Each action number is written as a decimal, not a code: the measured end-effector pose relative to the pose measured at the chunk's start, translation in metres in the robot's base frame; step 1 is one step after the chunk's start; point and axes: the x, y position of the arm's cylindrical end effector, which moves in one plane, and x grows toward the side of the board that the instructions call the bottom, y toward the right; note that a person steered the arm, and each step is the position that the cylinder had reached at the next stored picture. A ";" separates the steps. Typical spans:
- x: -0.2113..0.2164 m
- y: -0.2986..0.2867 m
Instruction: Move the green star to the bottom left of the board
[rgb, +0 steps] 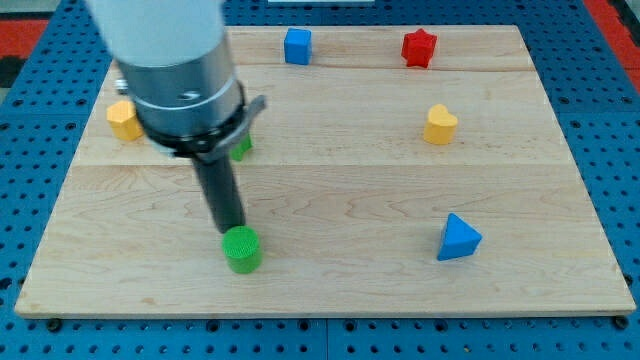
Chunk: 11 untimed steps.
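**Green star: get behind it, shove down-left**

My tip sits just at the top edge of the green cylinder, touching or nearly so. That's the wrong green piece. The likely star is the green block, w/ only a sliver showing behind the arm housing, so shape can't be confirmed. It lies left of centre in the upper half of the bench, just right of the yellow block.

No claw on this rig, only a bare rod, so nothing released or clenched and nothing held.

To do it well, IMO:
- Go round to the star's upper-right side, then push diagonally towards the view's bottom-left corner.
- Keep the line through the block's centre; star points may make it spin off the tip, so use short corrections.
- The cylinder sits right of that path; steer clear of it.
- Stop short of the bench edge.

Containers: none in view, so no contents to report.
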 end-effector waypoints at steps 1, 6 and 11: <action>-0.004 0.034; -0.122 -0.038; -0.058 -0.027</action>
